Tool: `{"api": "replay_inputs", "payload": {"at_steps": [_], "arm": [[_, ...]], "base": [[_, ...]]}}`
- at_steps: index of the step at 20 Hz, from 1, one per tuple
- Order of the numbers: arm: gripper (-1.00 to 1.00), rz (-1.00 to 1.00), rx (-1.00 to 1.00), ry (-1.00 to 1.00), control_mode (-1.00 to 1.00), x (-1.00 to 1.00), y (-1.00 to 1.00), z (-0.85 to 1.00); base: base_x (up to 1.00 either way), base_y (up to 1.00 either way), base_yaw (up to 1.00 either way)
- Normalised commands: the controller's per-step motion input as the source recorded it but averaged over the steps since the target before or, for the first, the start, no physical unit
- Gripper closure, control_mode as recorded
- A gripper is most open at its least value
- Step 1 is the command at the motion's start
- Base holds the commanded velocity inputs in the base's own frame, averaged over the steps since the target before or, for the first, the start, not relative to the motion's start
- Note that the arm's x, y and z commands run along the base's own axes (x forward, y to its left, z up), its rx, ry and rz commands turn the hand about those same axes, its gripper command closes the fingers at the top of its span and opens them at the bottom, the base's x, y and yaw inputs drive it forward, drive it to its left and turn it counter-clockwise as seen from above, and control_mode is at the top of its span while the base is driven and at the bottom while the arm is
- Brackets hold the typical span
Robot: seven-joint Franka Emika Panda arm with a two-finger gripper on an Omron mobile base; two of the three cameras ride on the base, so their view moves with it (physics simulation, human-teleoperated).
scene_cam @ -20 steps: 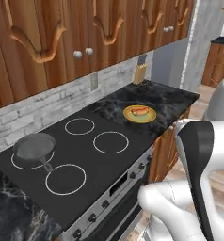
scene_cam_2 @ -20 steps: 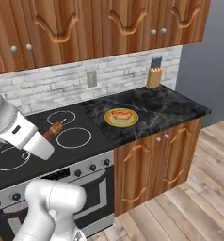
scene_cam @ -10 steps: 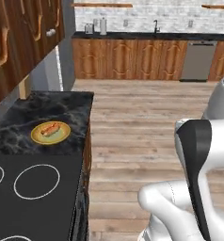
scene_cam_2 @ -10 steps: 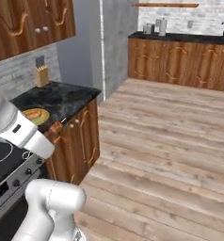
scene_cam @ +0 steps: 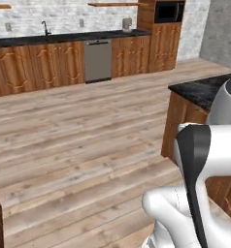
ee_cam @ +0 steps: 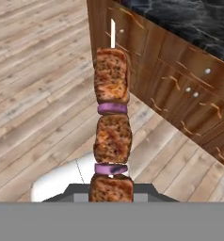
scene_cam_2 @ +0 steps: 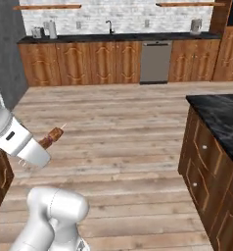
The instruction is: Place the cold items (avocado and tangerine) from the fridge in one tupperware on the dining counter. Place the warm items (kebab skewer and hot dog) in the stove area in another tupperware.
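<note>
The kebab skewer [ee_cam: 112, 129], brown meat chunks with purple onion slices on a pale stick, rises from the bottom of the hand view, gripped at its lower end. In the right base view the skewer [scene_cam_2: 53, 135] pokes up and to the right out of my gripper [scene_cam_2: 42, 143], which is shut on it, held above the wooden floor at the left. The dining counter [scene_cam_2: 220, 113], black marble over wooden cabinets, stands to the right; the counter [scene_cam: 203, 90] also sits at the right edge of the left base view and its cabinet front [ee_cam: 180, 89] slants across the hand view.
A run of wooden cabinets with a steel dishwasher [scene_cam_2: 155, 61] lines the far wall under a dark counter with a faucet [scene_cam_2: 109, 25]. A grey wall stands at the left. Open plank floor [scene_cam: 78, 135] spreads between me and the counter.
The whole picture has swung: the base turned away from the stove and the plate with the hot dog toward the open floor and the dining counter. The skewer stays in my gripper.
</note>
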Motion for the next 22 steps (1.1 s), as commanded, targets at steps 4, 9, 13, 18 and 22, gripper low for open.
{"api": "replay_inputs", "payload": {"at_steps": [4,9,13,18,22], "arm": [[1.0,0.0,0.0,0.0,1.0,0.0,0.0,0.0],[1.0,0.0,0.0,0.0,1.0,0.0,0.0,0.0],[1.0,0.0,0.0,0.0,1.0,0.0,0.0,0.0],[1.0,0.0,0.0,0.0,1.0,0.0,0.0,0.0],[1.0,0.0,0.0,0.0,1.0,0.0,0.0,0.0]], "base": [[0.96,-0.54,-0.46],[0.84,0.08,-0.73],[0.57,0.7,-0.9],[0.4,0.98,-0.66],[0.15,1.0,-0.49]]}}
